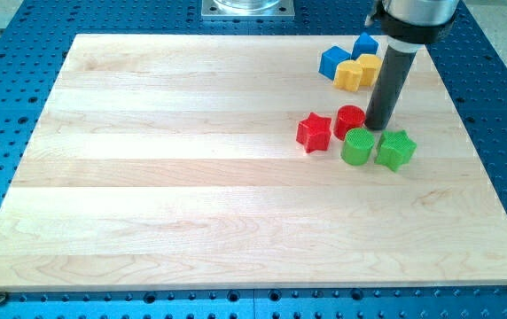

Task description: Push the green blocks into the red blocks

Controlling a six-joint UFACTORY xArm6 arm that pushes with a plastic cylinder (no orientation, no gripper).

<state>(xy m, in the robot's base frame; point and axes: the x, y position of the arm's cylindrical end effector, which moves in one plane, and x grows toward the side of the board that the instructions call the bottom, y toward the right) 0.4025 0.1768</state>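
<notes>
A green cylinder (357, 146) and a green star-shaped block (395, 149) sit side by side at the view's right of the wooden board (191, 177). A red cylinder (349, 120) touches the green cylinder from the view's top. A red star (314, 132) lies just to the view's left, a small gap from the green cylinder. My tip (377, 125) rests on the board between the red cylinder and the green star, just above the green cylinder's right side.
Two blue blocks (332, 61) (365, 44) and two yellow blocks (350, 75) (369, 66) cluster near the board's top right, behind the rod. Blue perforated table surrounds the board.
</notes>
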